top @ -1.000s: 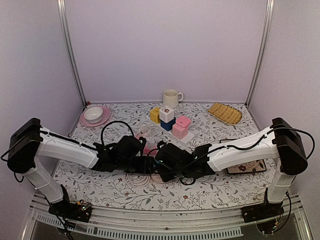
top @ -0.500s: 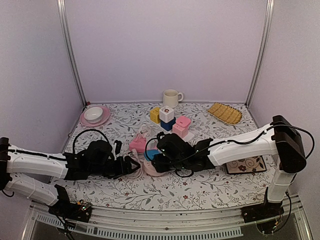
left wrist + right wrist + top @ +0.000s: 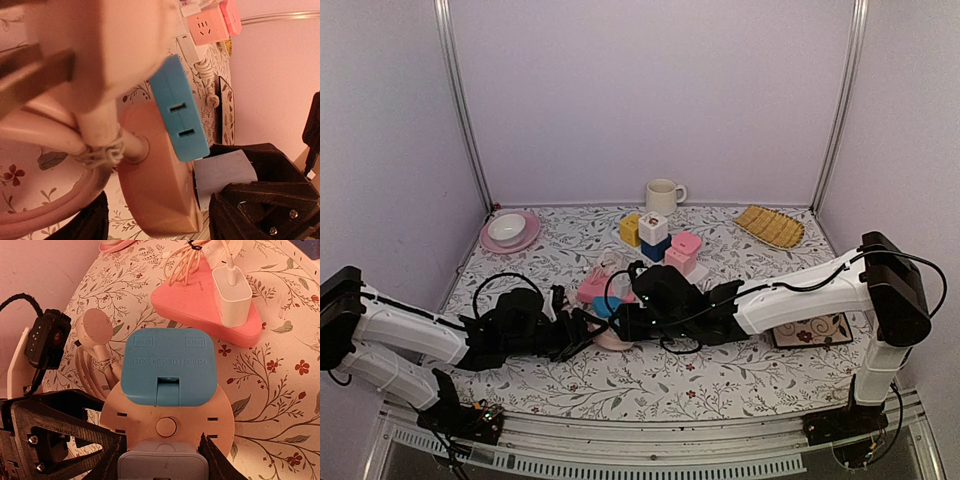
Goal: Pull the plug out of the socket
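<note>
**A:** Why is the right gripper parked over the round peach plastic socket base?

**B:** To pin it, I'd judge. In the right wrist view its jaws are clenched on a grey-blue block at the base's 6 o'clock rim. That should keep the base, and the blue square folding socket on it, from dragging.

**A:** And the plug?

**B:** The cream plastic plug sits at 10 o'clock of the base, apart from the blue socket, with its tied cord bundle just beside it. In the left wrist view, blurred brownish bars on it look like bare pins, so I'd call it out.

**A:** Is the left gripper holding it?

**B:** I cannot tell. The plug crowds that lens and no finger shows against it.

**A:** What room is there to move?

**B:** It's tight from 12 to 1 o'clock, where a pink triangular power strip carrying a white charger lies near. From 3 to 5 o'clock the floral table is open. In the top view its near edge is well apart.
</note>
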